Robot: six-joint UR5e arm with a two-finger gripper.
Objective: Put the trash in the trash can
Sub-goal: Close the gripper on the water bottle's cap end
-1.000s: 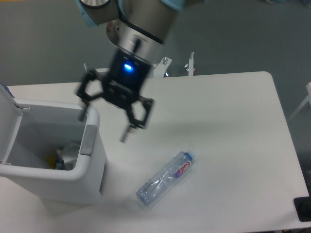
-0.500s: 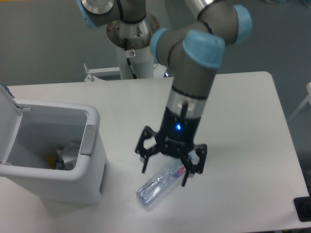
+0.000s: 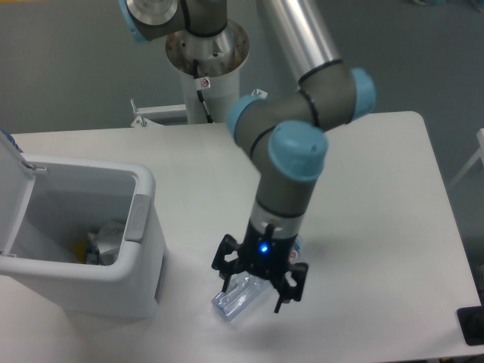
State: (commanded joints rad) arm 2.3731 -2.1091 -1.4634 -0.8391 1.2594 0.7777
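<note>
Only one view here, the fixed camera looking down on the desk (image 3: 378,189). The bottle (image 3: 236,298) is a crushed clear plastic one lying flat toward the desk's front edge, roughly midway along it; its lower end shows, pale and glassy, and a bit of the blue cap and red label shows past the arm. Over at the left edge sits the bin (image 3: 144,227), a boxy pale plastic can with rounded corners, lid tipped up and back on its left side, a darker grey strip on the right rim. Down inside it there's crumpled stuff (image 3: 106,240), white and silvery with something yellowish next to it, too small to tell more.

Now the claw (image 3: 259,291): it's over the bottle, pointing straight at the desk, blue light glowing on its body. Its black fingers stand spread apart, one on each side of the bottle as seen from above, the left fingertip (image 3: 224,284) just beside the bottle's near end. The jaws are wide; whether they touch the bottle I cannot tell, and nothing is lifted.

Against half a second ago: the claw has dropped lower and nearer the front edge, the elbow has folded down over the middle of the desk, and more of the bottle is covered. The bottle lies in the same spot as before, and the bin and its contents haven't changed. A second ago the claw was up beside the bin's right rim.
</note>
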